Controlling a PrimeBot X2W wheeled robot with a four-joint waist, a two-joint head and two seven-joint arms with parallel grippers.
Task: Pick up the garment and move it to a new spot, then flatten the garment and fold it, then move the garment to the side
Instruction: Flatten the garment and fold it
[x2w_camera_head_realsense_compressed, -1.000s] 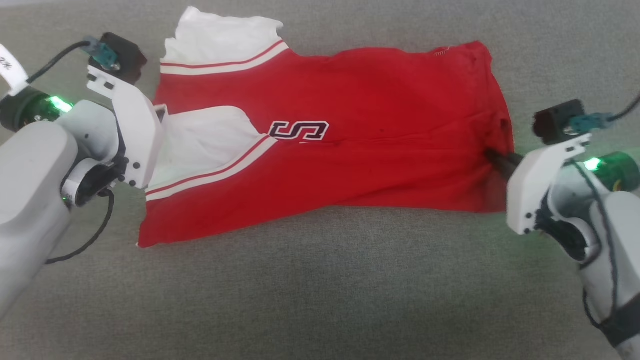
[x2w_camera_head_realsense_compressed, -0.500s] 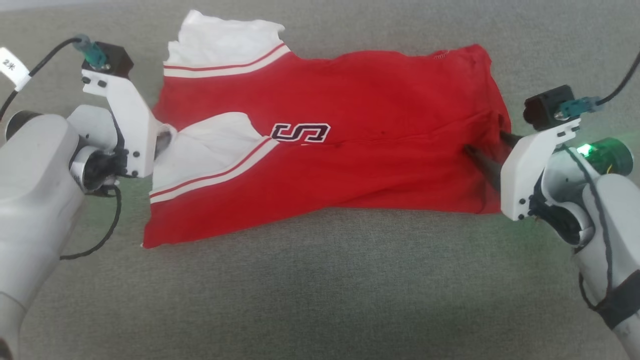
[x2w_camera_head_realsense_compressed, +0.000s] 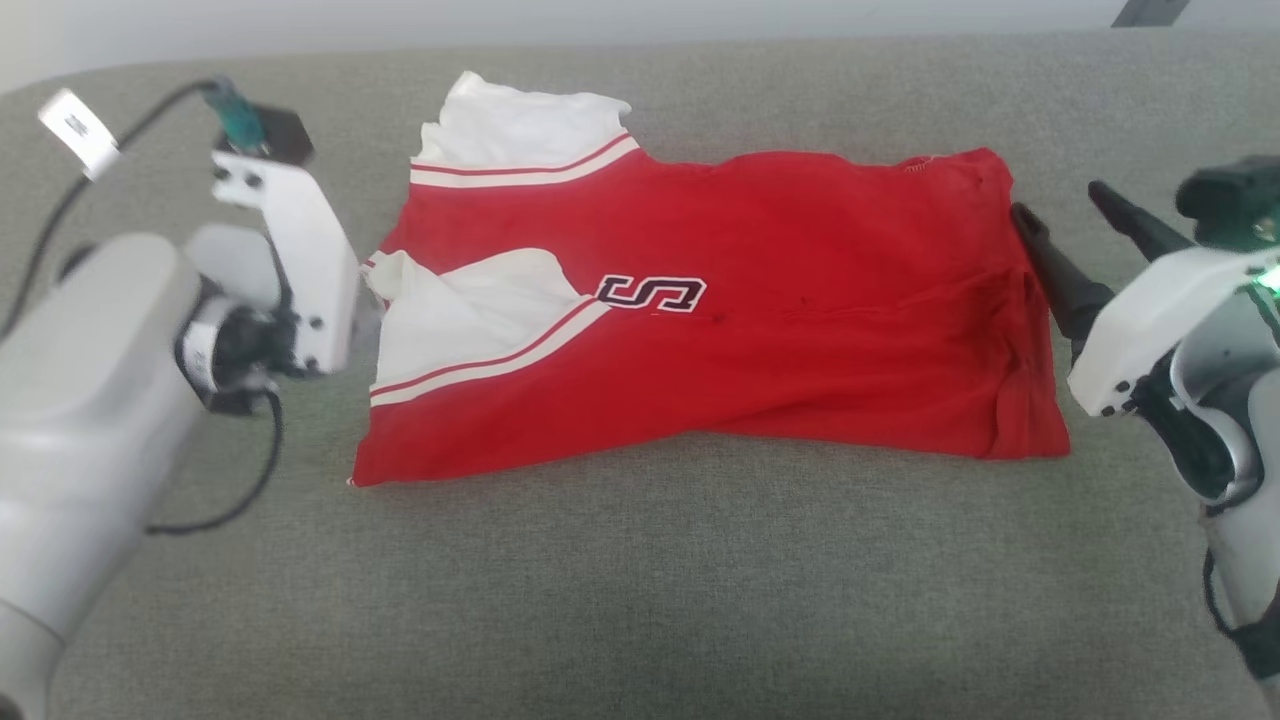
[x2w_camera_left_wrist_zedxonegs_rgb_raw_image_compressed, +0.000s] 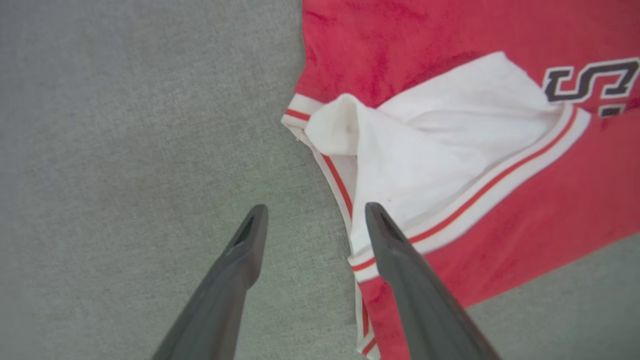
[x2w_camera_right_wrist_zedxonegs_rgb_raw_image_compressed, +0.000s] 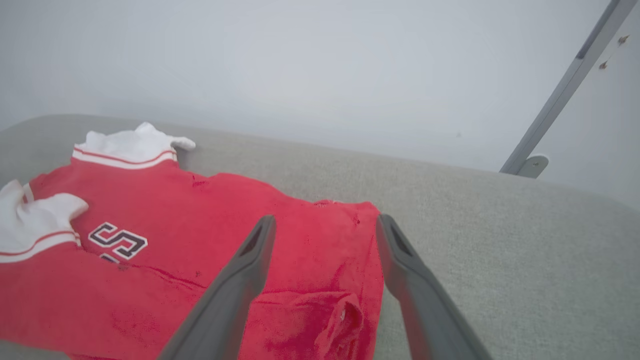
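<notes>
left wrist view: the left gripper hangs with its fingers spread and nothing between them, one over the bare grey surface, the other over the striped trim at the garment's edge. whether that one touches the cloth i cannot tell. just past it lies a white sleeve, rumpled and turned in over the red body, with part of the dark lettering beside it. in the right wrist view the right gripper is likewise spread and empty, raised above the hem end, where a small pucker stands up near the corner. the garment lies across the middle of the surface between the two arms, sleeves toward the left arm and hem toward the right, the second sleeve poking out at the far side. it looks doubled over along its length, so my guess is the folding step is in hand, with one fold made and neither gripper holding. the next move likely calls for smoothing the loose sleeve and the pucker, then pinching the layers at one end, low against the soft surface, and carrying them across. the lettering is cut off at the fold, how many layers lie beneath is hidden, and in the head view the left fingers sit behind their white bracket.
</notes>
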